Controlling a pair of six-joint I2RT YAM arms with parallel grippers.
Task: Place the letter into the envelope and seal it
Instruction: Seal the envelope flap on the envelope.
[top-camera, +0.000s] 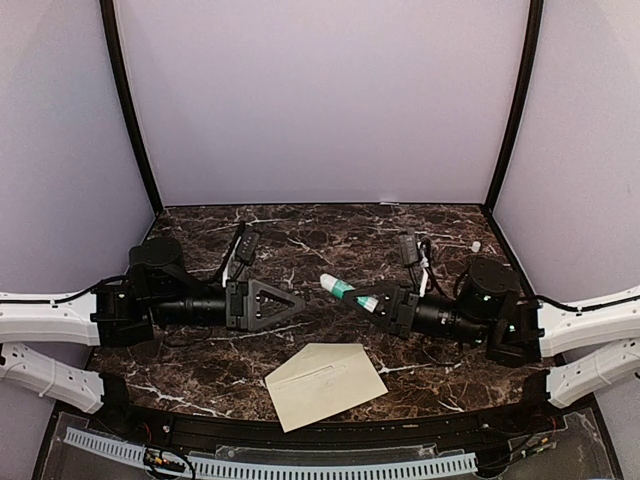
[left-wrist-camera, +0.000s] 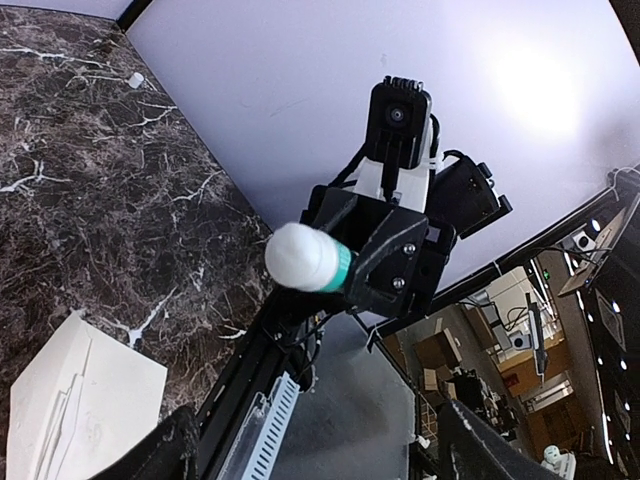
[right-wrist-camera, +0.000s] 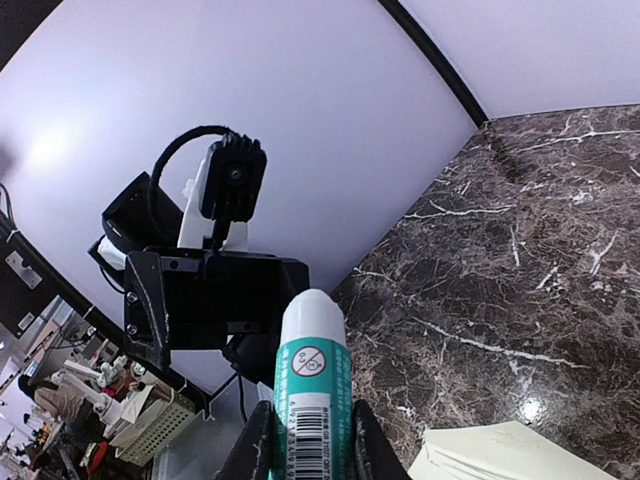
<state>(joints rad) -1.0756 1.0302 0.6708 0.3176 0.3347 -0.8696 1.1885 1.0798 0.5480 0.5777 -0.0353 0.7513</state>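
While the envelope is laid flat near the front edge of the marble table, a teal glue stick is clamped by the right gripper and the left gripper is spread wide, empty.

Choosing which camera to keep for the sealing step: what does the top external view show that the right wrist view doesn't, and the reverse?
Only the top external view: the whole cream-beige paper envelope lying flat near the front edge, and a small white cap at the back right. Only the right wrist view: the print on the label of the white-and-teal glue stick, close up. Both: the right gripper shut on that stick, the left gripper facing it, the dark marble table.
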